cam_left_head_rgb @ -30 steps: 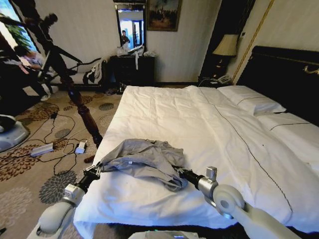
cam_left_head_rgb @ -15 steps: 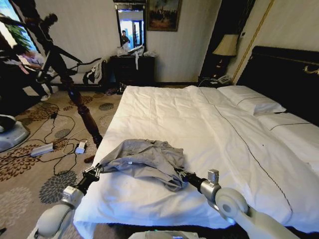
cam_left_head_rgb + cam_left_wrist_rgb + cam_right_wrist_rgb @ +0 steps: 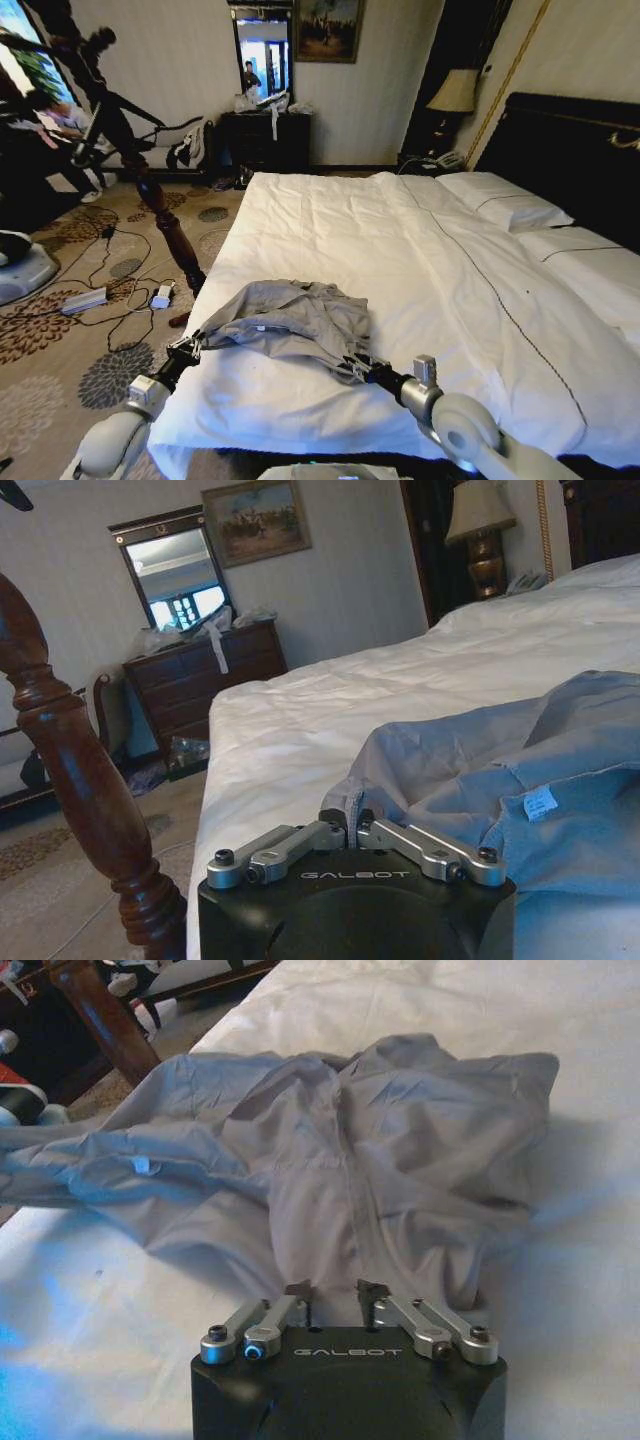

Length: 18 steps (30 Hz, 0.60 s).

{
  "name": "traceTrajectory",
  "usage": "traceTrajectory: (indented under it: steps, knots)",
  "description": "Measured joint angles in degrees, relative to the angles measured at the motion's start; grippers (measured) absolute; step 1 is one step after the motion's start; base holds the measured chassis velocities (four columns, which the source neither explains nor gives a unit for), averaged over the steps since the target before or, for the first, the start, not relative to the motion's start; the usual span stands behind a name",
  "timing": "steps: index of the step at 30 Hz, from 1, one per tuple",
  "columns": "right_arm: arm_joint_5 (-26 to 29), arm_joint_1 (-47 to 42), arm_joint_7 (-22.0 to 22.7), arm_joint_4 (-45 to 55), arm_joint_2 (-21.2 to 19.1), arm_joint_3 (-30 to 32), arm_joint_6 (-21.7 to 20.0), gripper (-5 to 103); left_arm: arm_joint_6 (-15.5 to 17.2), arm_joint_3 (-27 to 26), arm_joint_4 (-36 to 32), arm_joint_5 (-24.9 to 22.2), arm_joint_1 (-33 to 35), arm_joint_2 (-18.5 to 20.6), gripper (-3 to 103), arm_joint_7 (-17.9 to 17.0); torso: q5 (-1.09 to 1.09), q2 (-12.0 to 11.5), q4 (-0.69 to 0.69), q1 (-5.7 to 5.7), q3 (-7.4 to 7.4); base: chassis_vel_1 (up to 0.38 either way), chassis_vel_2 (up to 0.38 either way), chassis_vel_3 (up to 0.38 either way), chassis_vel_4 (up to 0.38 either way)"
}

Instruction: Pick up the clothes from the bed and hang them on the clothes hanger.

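Left tool (image 3: 190, 348) sits at the near left corner of the bed (image 3: 420, 260), its fingers pressed together on a hem edge of the clothes (image 3: 290, 322); in the left wrist view the left tool (image 3: 348, 825) pinches a fold of grey-blue fabric between its tips. Right tool (image 3: 355, 365) is at the near right edge of the garment, and in the right wrist view the right tool (image 3: 338, 1290) has its tips spread a little, with a narrow gap between them, over the fabric's near edge; contact with the cloth cannot be confirmed.

Bed: white sheets, wrinkled, extending ahead of both tools to the pillows and black headboard (image 3: 570, 150).

Clothes: lying crumpled on the sheet between the two tools, bunched, one sleeve drawn out toward the left tool. A small white label (image 3: 540, 802) shows on the fabric just beyond the left tool.

Wooden post (image 3: 75, 780): standing on the carpet beside the left tool, off the bed's edge.
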Motion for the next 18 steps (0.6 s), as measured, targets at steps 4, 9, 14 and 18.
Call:
traceTrajectory:
  steps: [4,9,14,18]
  knots:
    - [-1.4,-2.1,-0.1,0.8,0.2,-0.1,0.0,13,0.0,0.0,0.2,0.0,-0.1,-0.1,0,0.0,0.0,0.0,0.0,0.0,0.0,0.0,0.0,0.0,0.0]
    - [-2.2,-3.5,-0.1,1.1,0.4,0.1,0.0,1,-0.1,0.1,0.3,0.1,-0.2,-0.1,0,0.0,0.0,0.0,0.0,0.0,0.0,0.0,0.0,0.0,0.0]
    - [-3.5,-5.0,-0.5,1.2,0.5,0.6,0.1,0,-0.3,0.2,0.3,0.1,-0.3,-0.1,0,0.0,0.0,0.0,0.0,0.0,0.0,0.0,0.0,0.0,0.0]
    - [-4.6,-6.0,-1.4,1.4,0.7,1.4,0.8,-3,-0.4,0.4,0.5,0.1,-0.5,0.0,0,0.1,0.0,0.0,0.0,0.0,0.0,0.0,0.0,0.0,0.0]
